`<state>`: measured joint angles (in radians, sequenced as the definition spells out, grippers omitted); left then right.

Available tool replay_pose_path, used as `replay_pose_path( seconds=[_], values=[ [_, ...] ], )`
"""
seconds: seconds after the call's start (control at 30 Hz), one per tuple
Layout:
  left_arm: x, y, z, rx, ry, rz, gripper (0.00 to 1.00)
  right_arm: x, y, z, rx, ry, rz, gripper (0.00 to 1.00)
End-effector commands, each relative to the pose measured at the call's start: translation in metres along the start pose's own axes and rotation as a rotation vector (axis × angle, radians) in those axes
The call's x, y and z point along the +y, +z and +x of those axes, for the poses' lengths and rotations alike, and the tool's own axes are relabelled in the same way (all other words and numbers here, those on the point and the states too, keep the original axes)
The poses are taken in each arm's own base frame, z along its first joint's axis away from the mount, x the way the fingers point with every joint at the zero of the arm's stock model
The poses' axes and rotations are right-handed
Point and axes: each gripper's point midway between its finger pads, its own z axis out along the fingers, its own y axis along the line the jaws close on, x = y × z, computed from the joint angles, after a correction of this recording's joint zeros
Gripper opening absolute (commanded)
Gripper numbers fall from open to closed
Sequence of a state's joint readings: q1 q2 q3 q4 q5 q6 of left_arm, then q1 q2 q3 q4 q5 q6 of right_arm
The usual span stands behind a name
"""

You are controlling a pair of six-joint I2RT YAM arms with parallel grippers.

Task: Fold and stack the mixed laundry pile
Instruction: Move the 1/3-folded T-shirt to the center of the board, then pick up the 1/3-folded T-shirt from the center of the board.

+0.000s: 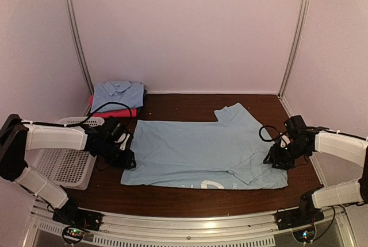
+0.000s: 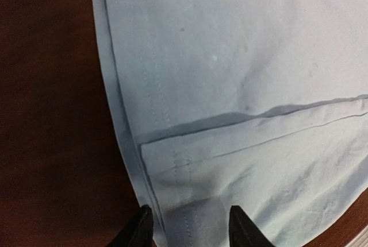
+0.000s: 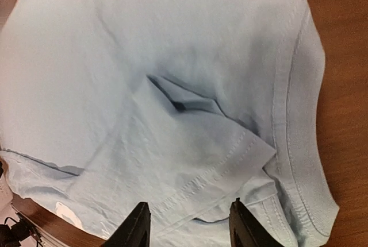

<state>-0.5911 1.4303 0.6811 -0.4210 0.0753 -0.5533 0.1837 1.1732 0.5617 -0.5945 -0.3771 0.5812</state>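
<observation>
The large light blue cloth shirt (image 1: 201, 149) lies spread flat on the dark brown worktop (image 1: 190, 196) between the two claws, the left claw (image 1: 127, 159) at its left edge and the right claw (image 1: 277, 158) at its right edge, each with jaws parted over the cloth (nothing pinched in either wrist view). Beyond the left claw a folded light blue collared polo (image 1: 118, 93) rests on a magenta cloth (image 1: 114, 112).

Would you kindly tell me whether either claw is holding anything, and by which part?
Nothing appears held: the left claw and the right claw stand open over opposite ends of the light blue shirt.
</observation>
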Motion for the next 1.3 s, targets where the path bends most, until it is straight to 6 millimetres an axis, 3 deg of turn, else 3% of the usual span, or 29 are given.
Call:
replay_pose_path(
  seconds=[0.0, 0.13, 0.27, 0.37, 0.43, 0.6, 0.8, 1.03, 1.27],
  values=[
    [-0.027, -0.041, -0.082, -0.199, 0.109, 0.01, 0.56, 0.037, -0.04, -0.072, -0.245, -0.108, -0.042, 0.49],
    [-0.037, -0.046, -0.15, -0.297, 0.136, 0.014, 0.58, 0.066, -0.046, -0.139, -0.384, -0.183, -0.063, 0.48],
    [-0.023, -0.043, -0.208, -0.361, 0.137, -0.067, 0.57, 0.083, -0.037, -0.199, -0.444, -0.275, 0.003, 0.46],
    [-0.006, -0.031, -0.24, -0.367, 0.13, -0.105, 0.51, 0.084, -0.026, -0.234, -0.454, -0.318, 0.082, 0.46],
    [0.005, -0.015, -0.25, -0.341, 0.13, -0.152, 0.48, 0.087, -0.02, -0.254, -0.464, -0.333, 0.089, 0.45],
    [0.024, 0.015, -0.257, -0.299, 0.11, -0.198, 0.43, 0.089, 0.009, -0.292, -0.448, -0.349, 0.11, 0.44],
    [0.033, 0.033, -0.252, -0.264, 0.093, -0.202, 0.42, 0.087, 0.054, -0.311, -0.383, -0.366, 0.117, 0.42],
    [0.043, 0.037, -0.25, -0.249, 0.077, -0.204, 0.45, 0.086, 0.099, -0.315, -0.309, -0.379, 0.087, 0.43],
    [0.059, 0.038, -0.251, -0.249, 0.053, -0.215, 0.48, 0.088, 0.125, -0.311, -0.246, -0.396, 0.064, 0.41]
  ],
)
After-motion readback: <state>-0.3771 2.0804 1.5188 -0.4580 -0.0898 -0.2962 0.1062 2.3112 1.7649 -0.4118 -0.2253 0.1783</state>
